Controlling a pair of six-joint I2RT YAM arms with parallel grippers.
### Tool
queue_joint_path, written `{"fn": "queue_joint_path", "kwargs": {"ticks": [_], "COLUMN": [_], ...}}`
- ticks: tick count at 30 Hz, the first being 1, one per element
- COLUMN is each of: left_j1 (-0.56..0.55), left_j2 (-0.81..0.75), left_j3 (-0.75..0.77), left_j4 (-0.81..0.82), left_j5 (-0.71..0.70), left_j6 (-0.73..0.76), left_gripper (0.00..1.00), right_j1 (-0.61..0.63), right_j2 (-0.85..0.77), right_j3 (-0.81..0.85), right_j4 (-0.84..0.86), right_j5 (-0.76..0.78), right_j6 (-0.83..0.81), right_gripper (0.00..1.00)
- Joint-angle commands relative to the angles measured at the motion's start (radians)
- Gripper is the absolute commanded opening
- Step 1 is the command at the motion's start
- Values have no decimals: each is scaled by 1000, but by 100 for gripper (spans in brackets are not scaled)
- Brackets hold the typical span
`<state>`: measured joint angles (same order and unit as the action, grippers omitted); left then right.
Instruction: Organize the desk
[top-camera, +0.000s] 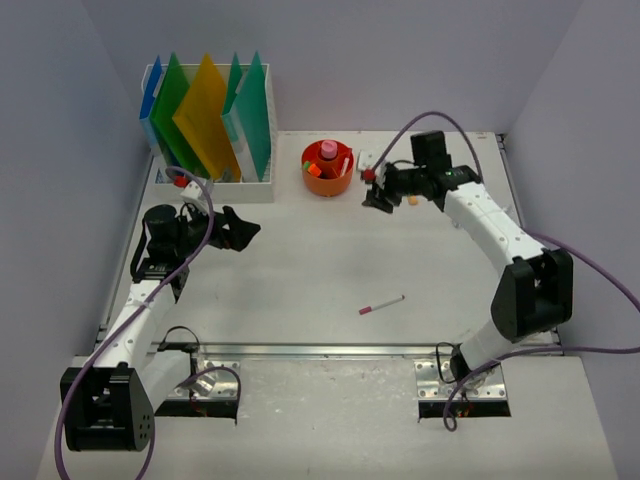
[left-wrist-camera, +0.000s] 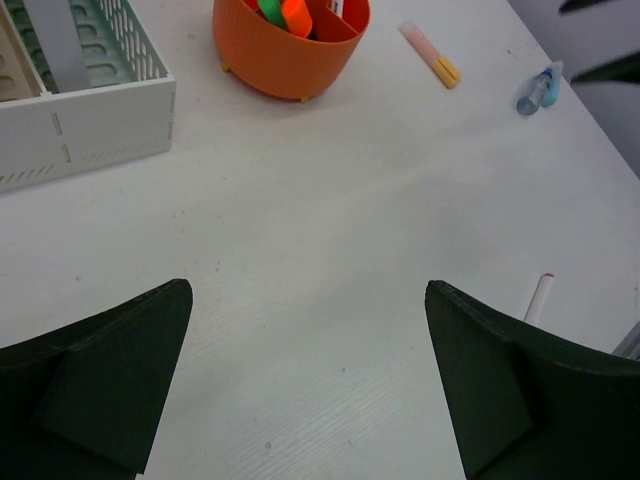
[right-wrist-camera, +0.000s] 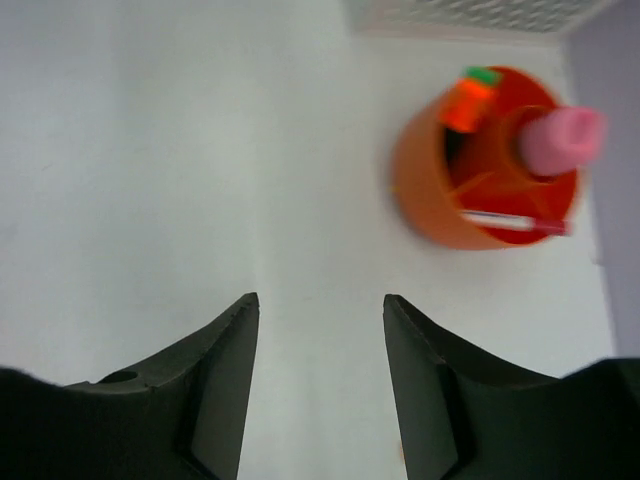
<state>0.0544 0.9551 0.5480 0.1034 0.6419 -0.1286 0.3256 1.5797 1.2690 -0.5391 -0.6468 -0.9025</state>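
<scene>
The white desk (top-camera: 300, 270) carries an orange round pen holder (top-camera: 327, 168) at the back, with a pink cap and markers standing in it. A red-tipped white pen (top-camera: 381, 305) lies loose near the front middle. My left gripper (top-camera: 240, 228) hovers at the left, open wide with only bare tabletop between its fingers (left-wrist-camera: 130, 370). To the right of the holder (right-wrist-camera: 490, 165), my right gripper (top-camera: 378, 200) hangs with its jaws apart and nothing between them. In the left wrist view the holder (left-wrist-camera: 290, 40) is ahead and the pen (left-wrist-camera: 538, 298) is at the right.
A white slotted file rack (top-camera: 210, 130) with blue, green and yellow folders stands at the back left. A pink and orange highlighter (left-wrist-camera: 430, 53) and a small blue object (left-wrist-camera: 535, 90) lie at the back right. A metal rail (top-camera: 320, 350) runs along the front edge.
</scene>
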Motion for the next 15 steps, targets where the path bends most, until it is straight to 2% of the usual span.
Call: {"fn": "queue_joint_path", "kwargs": {"ticks": [1,6,15], "left_j1": [2,4,4], "left_j2": [-32,-52,-79], "left_j3": [48,66,56], "left_j4": [-14,-70,-86], "left_j5": [16,-7,-16], "left_j6": [37,53,49], "left_gripper": [100,100,100], "right_j1": [162,291,371], "right_j2": [-47,-48,38], "right_j3": [-224,-320,-303], "right_j4": [-316,-263,-197], "right_j5": [212,381,479], "right_j6": [-249,-121,23], "right_gripper": [55,60,63]}}
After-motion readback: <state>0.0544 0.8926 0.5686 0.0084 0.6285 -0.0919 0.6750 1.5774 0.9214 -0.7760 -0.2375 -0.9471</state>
